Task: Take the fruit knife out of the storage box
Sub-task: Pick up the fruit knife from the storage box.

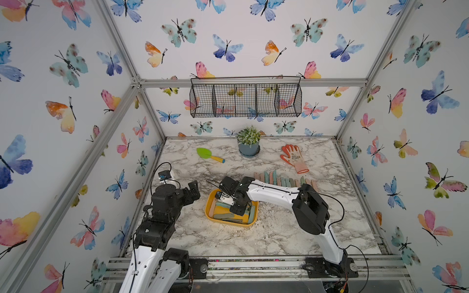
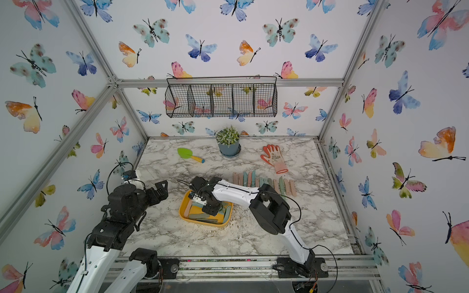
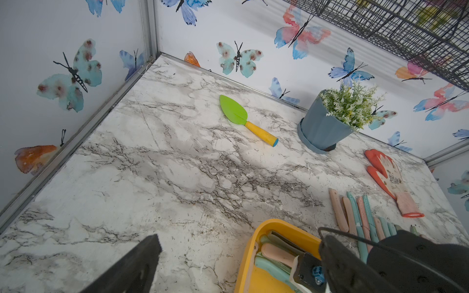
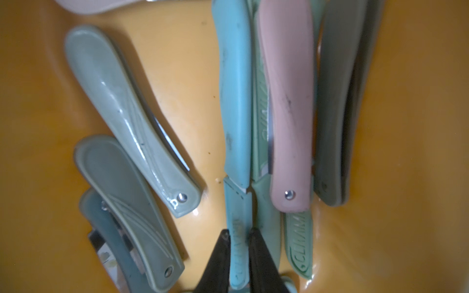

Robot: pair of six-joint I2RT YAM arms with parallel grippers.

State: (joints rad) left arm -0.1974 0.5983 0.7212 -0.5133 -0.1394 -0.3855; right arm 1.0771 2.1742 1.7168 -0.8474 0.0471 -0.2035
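- Storage box (image 1: 208, 206) — yellow-orange tub, set on the counter (image 1: 228, 241) between the two arms, so that either arm can reach it; a loose lot of sheathed and folding knives is kept in it.
- Fruit knife (image 4: 234, 101) — pale blue, sheathed, laid inside the box close against a pink folding knife (image 4: 289, 114) and other knives; it appears not yet lifted.
- Right claw (image 4: 239, 242) — lowered into the box and closing on the lettered end of the blue knife, one finger at each edge. This end is judged to have been chosen because it is less crowded by the neighbours.
- Left claw (image 1: 194, 188) — held over the counter beside the box, jaws apart, nothing in it; judged to be parked clear.
- Row of knives (image 1: 281, 180) — laid side by side on the counter behind the box, judged to be the drop-off place.
- Writing — raised letters beginning "CLI" are read on a green sheath (image 4: 300, 243); the rest is unclear. Similar lettering on the blue sheath is too blurred.
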